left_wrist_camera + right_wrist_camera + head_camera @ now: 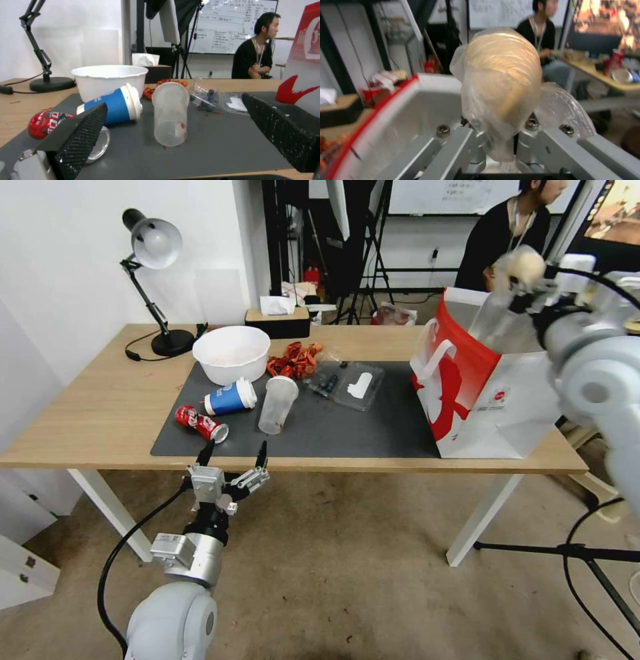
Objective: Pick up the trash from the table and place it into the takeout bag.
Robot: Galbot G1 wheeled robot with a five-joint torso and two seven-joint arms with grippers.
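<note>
Right wrist view: the beige lump (501, 82), wrapped in clear plastic, is pinched in the right hand (500, 140) just above the takeout bag's (493, 400) open mouth, likely poised to go in. Left of the bag on the table (100, 413) lie the red can (200, 423), blue cup (230, 397) and clear cup (275, 404). The left hand (232, 453) hangs wide, empty, at the table's near edge. The bag's small red logo is unreadable.

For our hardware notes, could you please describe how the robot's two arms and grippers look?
Both arms are rounded, glossy white-grey shells. The left gripper has black, dotted-textured fingers on silver metal, with a black cable looping alongside. The right gripper is bolted grey metal.
</note>
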